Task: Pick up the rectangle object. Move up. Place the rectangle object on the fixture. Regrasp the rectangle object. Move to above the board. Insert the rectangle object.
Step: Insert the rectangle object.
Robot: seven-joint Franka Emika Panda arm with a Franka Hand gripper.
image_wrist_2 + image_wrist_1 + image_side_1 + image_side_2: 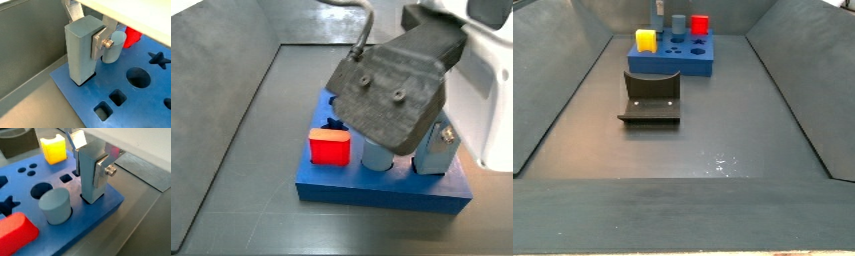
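Gripper clamps the rectangle object, upright, lower end seated in a slot at the board corner. Insertion apparently near complete; release remains. Fixture empty.

what the frames keep back

in a side view the arm's dark housing covers most of the board and the gripper itself, so the fingers' grip cannot be read there. in both wrist views the rectangle object's foot sinks into a hole, out of sight. the red piece is cut at the lower left corner. in the far side view the pieces on the board are too small to tell apart.
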